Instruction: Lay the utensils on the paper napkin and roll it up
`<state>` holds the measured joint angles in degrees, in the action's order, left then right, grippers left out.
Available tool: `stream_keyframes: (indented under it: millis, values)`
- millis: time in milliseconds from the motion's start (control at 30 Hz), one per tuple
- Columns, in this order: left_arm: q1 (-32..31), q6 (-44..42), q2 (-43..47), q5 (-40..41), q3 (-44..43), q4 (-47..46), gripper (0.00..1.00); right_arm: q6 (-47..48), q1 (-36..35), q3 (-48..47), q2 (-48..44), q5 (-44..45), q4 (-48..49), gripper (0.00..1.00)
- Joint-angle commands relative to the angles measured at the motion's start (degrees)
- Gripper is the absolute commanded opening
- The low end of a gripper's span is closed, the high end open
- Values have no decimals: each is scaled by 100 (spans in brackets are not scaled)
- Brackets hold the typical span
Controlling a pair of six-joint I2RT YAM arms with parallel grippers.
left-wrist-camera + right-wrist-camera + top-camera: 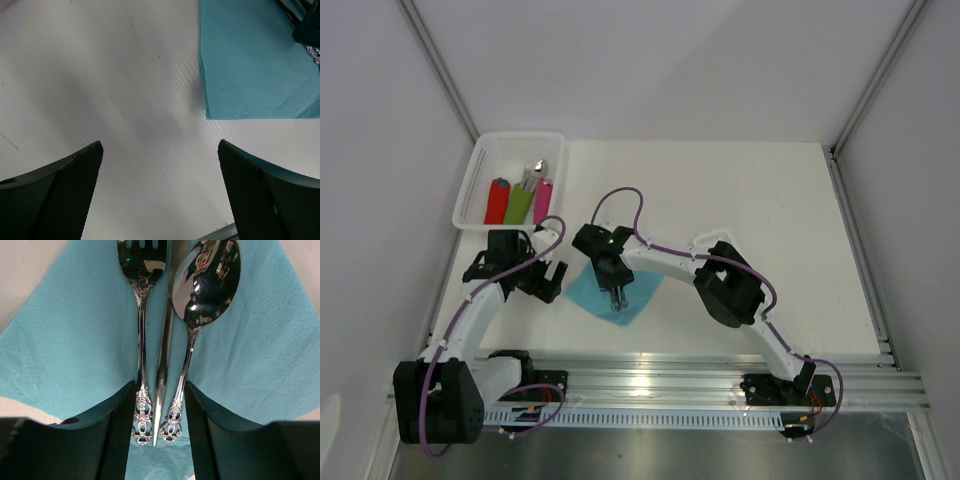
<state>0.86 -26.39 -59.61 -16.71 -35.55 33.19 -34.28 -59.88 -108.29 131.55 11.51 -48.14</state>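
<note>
Right wrist view: utensils [164,340] lie on the paper napkin [65,355], heads toward the top of the frame, with the fork [142,270] at left, a knife [159,390] in the middle and the spoon [207,280] at right. All three run nearly parallel and close together, and teal paper shows under the ornate handle ends. The right tool [160,385] brackets those handle ends at a middling width, pads at or just beside the outer two handles. I cannot tell if it is pinching them or only flanking them. Top external view: the napkin sits as a diamond just left of frame centre on the white tabletop [770,220]. The right arm rises from the lower right, elbow humped at right of centre, forearm running left, wrist tipped steeply down over the sheet. The left arm leans up from the lower left, its left tool [545,280] near the napkin's left corner and apart from it. Left wrist view: that tool is spread wide over bare tabletop and holds nothing, with the napkin's edge in the upper right of the frame. Judgement: the step in hand is settling the bundle on the sheet. It would go best with the three pieces kept tight and parallel, handles inside the paper's edge, and any release made straight up so the thin sheet does not drag or crease. The left tool could pin a corner before rolling.
</note>
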Motion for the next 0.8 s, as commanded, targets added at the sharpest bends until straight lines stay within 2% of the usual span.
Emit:
stream_keyframes:
  millis: [0, 200, 500, 767]
  values:
    - [-34, 73, -6, -17, -4, -137, 100, 1, -42, -166, 38, 88, -126, 45]
    - [-25, 73, 11, -8, -5, -120, 99, 1, -50, -157, 29, 71, -108, 42]
    - [-34, 73, 11, -8, -5, -120, 100, 36, -50, -184, -85, 115, -90, 49]
    - [-34, 64, 46, 10, -48, -41, 99, 158, -50, -280, -454, 141, -47, 51]
